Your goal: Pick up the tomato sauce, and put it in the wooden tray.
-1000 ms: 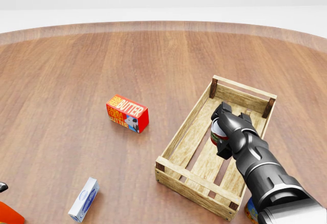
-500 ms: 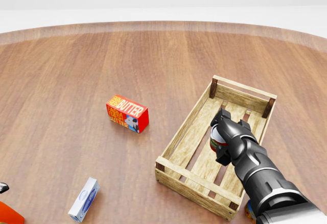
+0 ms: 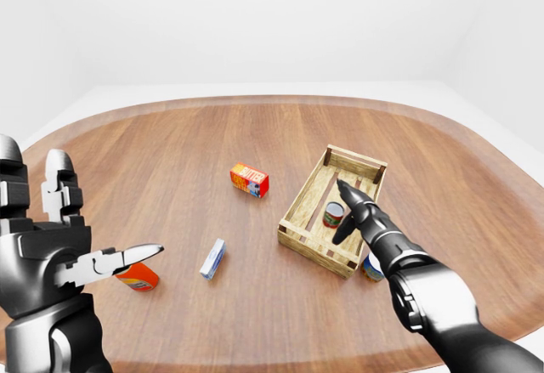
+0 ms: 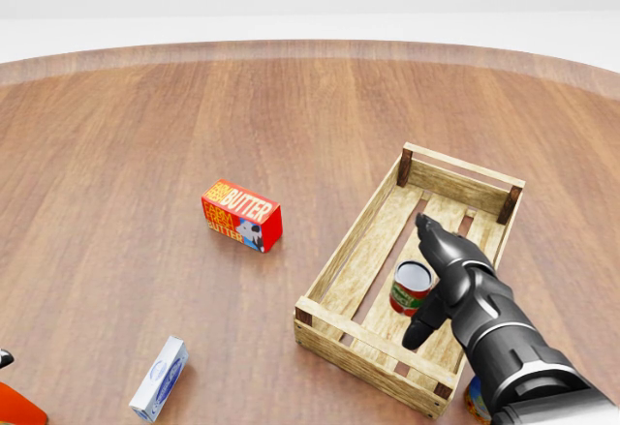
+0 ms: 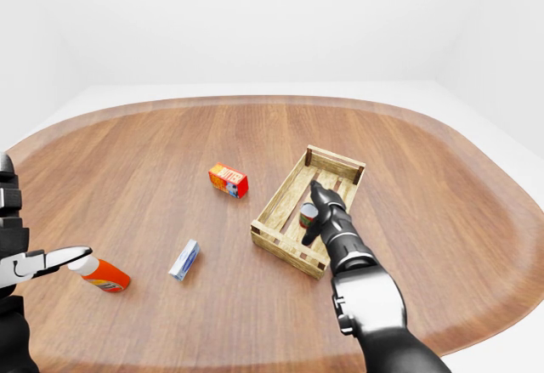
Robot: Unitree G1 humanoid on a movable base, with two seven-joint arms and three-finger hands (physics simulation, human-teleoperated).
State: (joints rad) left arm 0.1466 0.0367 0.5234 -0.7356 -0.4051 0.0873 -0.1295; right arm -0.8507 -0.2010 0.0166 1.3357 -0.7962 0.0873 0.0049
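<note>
White walls and a pale floor ring the broad oval wooden surface point(image 4: 145, 125) on which everything lies. Standing upright on the slats inside the wooden tray point(image 4: 356, 234), in its middle part, is the tomato sauce can point(image 4: 411, 288), its open top facing up. The right hand point(image 4: 455, 280) hangs just beside and over the can on its right, fingers point(image 4: 432, 230) spread and apart from it, one pointing toward the tray's upper end in the head view; nothing is gripped. By the look of it the placing step is done and the hand is at the release, so what remains is to lift the hand clear without knocking the can over.

Left of the tray in the head view lies a red butter box point(image 4: 241, 215), and lower left a small blue-and-white carton point(image 4: 160, 379). The left hand point(image 3: 51, 250) is raised at the left edge of the left-eye view, fingers open and empty, with an orange bottle point(image 5: 100, 274) lying beyond it. Another can point(image 3: 372, 267) shows just outside the tray's near corner.
</note>
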